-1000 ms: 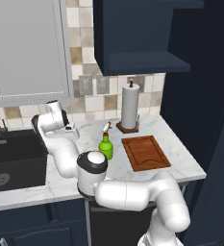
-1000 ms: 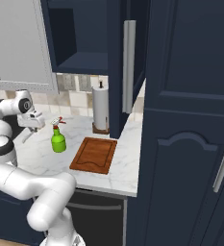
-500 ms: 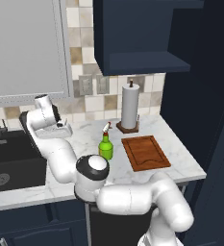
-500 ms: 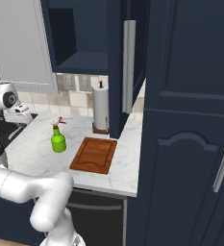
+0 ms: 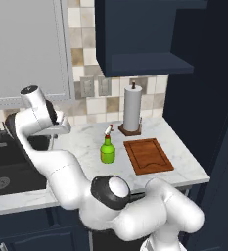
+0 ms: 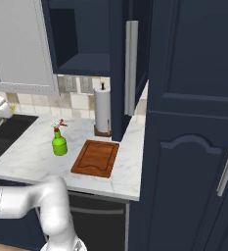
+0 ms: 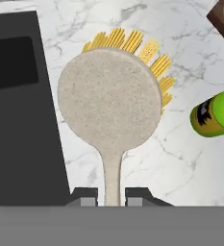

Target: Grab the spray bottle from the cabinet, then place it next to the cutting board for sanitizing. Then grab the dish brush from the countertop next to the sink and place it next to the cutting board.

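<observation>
So the dish brush [image 7: 110,106] is pinched in the claw [image 7: 111,198]: in the hand view its slim handle runs straight down between the two dark fingertips [image 7: 83,198], which sit with a small gap showing on both sides of it. The round pale head faces the camera and yellow bristles fan out behind its top and right edge. Under the brush there's white marble counter [image 7: 180,163], and the black sink [image 7: 22,110] takes up the whole left side of that view.

The spray bottle [image 5: 107,149] stands upright on the counter [image 5: 81,147], just left of the cutting board [image 5: 148,155] with a small gap between them, not touching. From the right base view it's the same story: green bottle [image 6: 59,141] with its red-and-white top, then the reddish-brown board [image 6: 97,158] to its right, lying flat near the counter's front edge. In the hand view the bottle [image 7: 214,115] shows as a green blob with a dark label off to the right of the brush.

Behind the board a white paper towel roll [image 5: 131,108] stands on a dark wood base against the tiled backsplash. The navy cabinet [image 5: 135,44] hangs above that spot, and a light grey cabinet [image 5: 27,49] sits to its left over the sink [image 5: 8,166].

The arm curls up from the bottom and reaches back over the left end of the counter, its hand sitting above the edge where sink and marble meet.
</observation>
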